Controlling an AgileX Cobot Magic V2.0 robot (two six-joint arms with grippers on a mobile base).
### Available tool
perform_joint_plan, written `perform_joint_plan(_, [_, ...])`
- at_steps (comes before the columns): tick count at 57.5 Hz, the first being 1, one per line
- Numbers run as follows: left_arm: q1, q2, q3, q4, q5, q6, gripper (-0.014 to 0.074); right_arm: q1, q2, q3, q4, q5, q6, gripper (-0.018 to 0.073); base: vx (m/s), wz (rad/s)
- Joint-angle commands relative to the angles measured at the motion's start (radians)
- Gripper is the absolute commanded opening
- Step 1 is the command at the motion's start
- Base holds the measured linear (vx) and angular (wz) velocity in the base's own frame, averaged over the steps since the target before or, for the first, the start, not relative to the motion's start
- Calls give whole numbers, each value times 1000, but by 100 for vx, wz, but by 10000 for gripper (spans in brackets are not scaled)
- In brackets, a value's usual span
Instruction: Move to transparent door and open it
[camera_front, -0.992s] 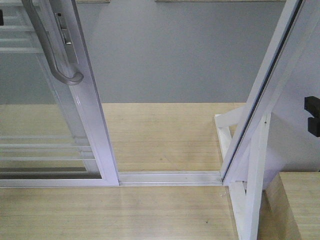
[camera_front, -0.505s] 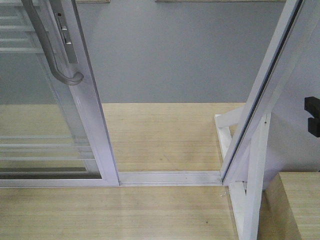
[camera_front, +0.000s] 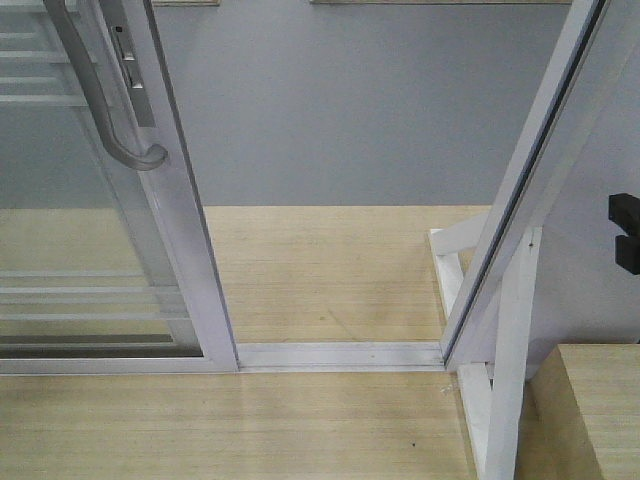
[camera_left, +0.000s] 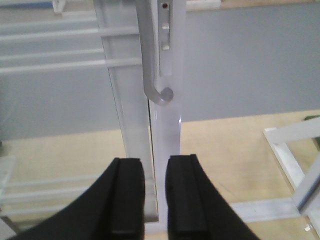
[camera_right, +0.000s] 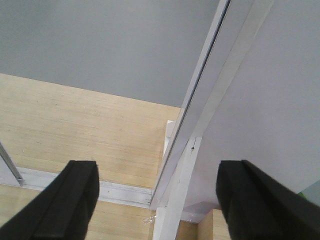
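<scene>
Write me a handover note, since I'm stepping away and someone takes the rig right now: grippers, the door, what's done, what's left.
Left gripper: nearly closed, holding nothing, just below the door handle.
Right gripper: wide open, empty, facing the frame post.
Glass door: slid left, with a clear gap to the post over the floor track.
Done: doorway looks open.
Left: probably only confirm the gap is wide enough.

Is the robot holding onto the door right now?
No. The left pincer is almost closed with only a thin gap, below the handle, gripping nothing. The right pincer is wide open and empty.
</scene>
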Motion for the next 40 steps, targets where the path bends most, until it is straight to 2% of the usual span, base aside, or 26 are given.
perform_joint_plan(1, [-2,-53,69,7,-218,-8,176,-4,-5,-30,-9,-73,-1,542,0,0])
perform_joint_plan(17, [-2,-263,408,13,-486,-8,-9,-4,-5,-30,-9,-73,-1,542,0,0])
perform_joint_plan(28, [-2,-411,609,13,-618,-8,-8,-4,-5,-30,-9,-73,-1,542,0,0])
perform_joint_plan(35, [-2,-505,684,13,-684,-8,-8,-4,-5,-30,-9,-73,-1,542,0,0])
perform_joint_plan(40, [-2,-496,729,7,-761,-9,-8,-4,-5,-30,-9,-68,-1,542,0,0])
